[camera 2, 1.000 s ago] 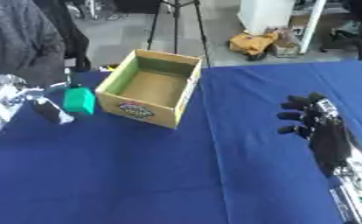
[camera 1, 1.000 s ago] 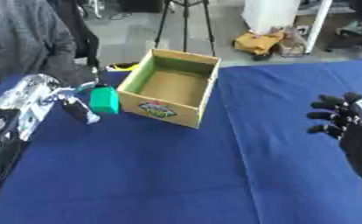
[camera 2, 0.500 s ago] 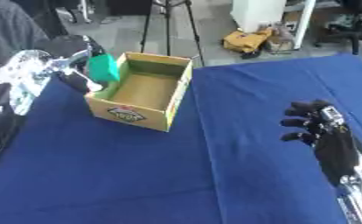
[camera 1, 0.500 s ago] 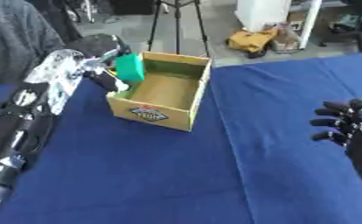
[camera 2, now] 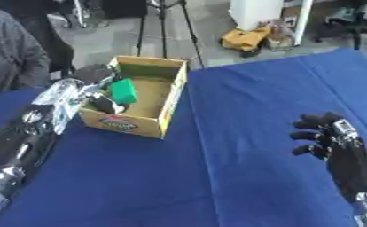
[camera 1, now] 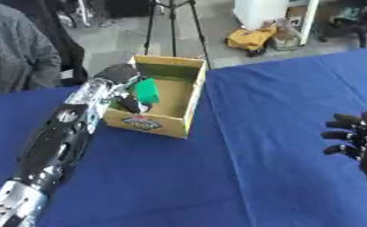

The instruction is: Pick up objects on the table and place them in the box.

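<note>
A green block [camera 1: 146, 90] hangs over the inside of the open cardboard box [camera 1: 183, 114], near its left wall. My left hand [camera 1: 117, 84] reaches in from the left over that wall, fingers and thumb curled round the block. The box's tan floor [camera 2: 150, 96] shows nothing else in it. My right hand [camera 2: 320, 135] hovers over the blue table [camera 1: 241, 177] at the right, fingers loosely spread and holding nothing.
A person in a grey top [camera 1: 16, 53] stands at the far left edge of the table. Beyond the table are a tripod [camera 1: 171, 17], a yellow object [camera 1: 248, 40] on the floor and a white unit [camera 1: 268, 11].
My left hand has carried the green block from beside the box's left side up and over its wall, above the inside. The camera has shifted. My right hand has stayed about where it was.
</note>
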